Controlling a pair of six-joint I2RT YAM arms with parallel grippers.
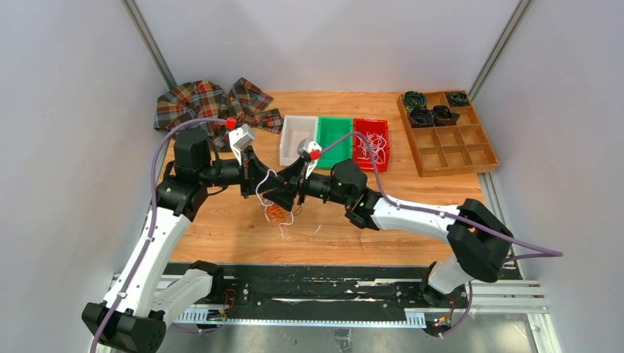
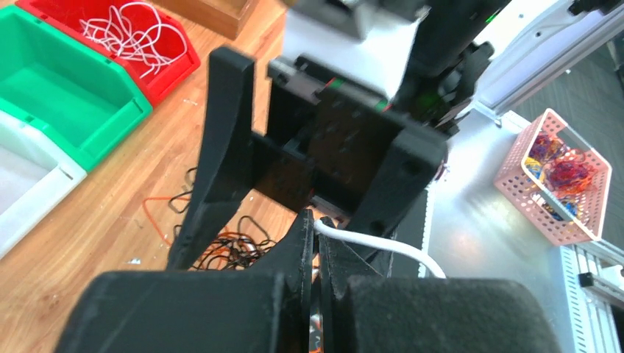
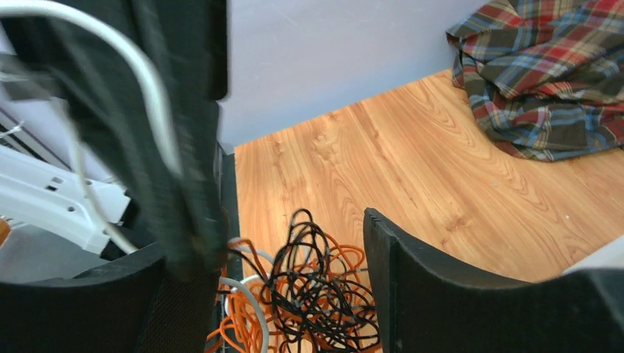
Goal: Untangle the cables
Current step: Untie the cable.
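Note:
A tangle of thin black, orange and white cables (image 1: 277,214) lies on the wooden table between my two grippers. It also shows in the right wrist view (image 3: 320,294) and the left wrist view (image 2: 228,250). My left gripper (image 1: 257,176) is shut on a white cable (image 2: 383,245), pinched at the fingertips (image 2: 318,226) above the tangle. The white cable (image 1: 265,180) loops down toward the pile. My right gripper (image 1: 292,190) is open and faces the left gripper, its jaws wide apart high above the tangle (image 3: 294,246).
White (image 1: 298,136), green (image 1: 335,140) and red (image 1: 371,143) bins stand behind; the red one holds white cables (image 2: 132,37). A plaid cloth (image 1: 213,103) lies back left. A wooden divided tray (image 1: 456,147) with dark rolls stands back right. A pink basket (image 2: 563,173) sits off the table.

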